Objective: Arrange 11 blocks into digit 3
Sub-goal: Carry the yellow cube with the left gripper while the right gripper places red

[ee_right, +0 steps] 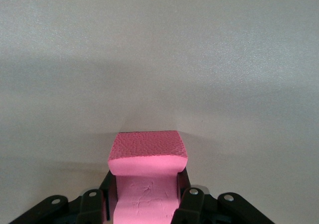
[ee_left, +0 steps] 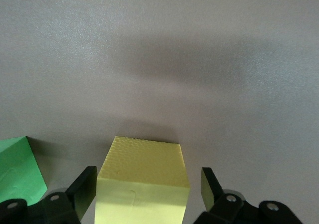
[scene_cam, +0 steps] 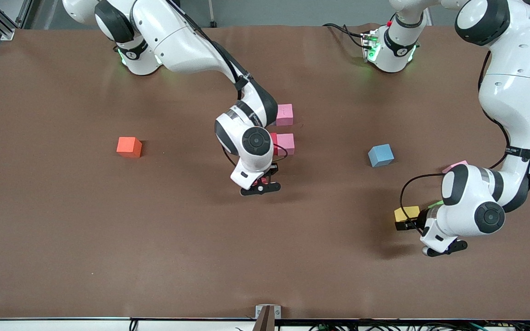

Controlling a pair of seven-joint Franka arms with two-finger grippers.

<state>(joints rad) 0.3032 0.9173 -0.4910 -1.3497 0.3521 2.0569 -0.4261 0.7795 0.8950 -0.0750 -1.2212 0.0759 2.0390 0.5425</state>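
The left gripper (scene_cam: 411,224) is low at the yellow block (ee_left: 142,181), which lies nearer to the front camera than the light blue block (scene_cam: 381,155), toward the left arm's end of the table. Its fingers (ee_left: 82,190) stand apart on either side of the yellow block with a gap on each side, so this block is straddled but not clamped; the spread suits a grasp that, by judgement, is about to be made. A green block (ee_left: 19,170) sits just beside the yellow one and may crowd one finger during closure. The right gripper (ee_right: 144,204) is clamped on a hot-pink block (ee_right: 147,171), held low over bare table nearer to the front camera than the light blue block's row, probably for placement into the digit 3. Near the light blue block, toward the right arm's end, a pale pink block (scene_cam: 285,143) adjoins a red block (scene_cam: 273,143), with another pale pink block (scene_cam: 284,114) farther off. The orange cube (scene_cam: 129,146) lies well apart.
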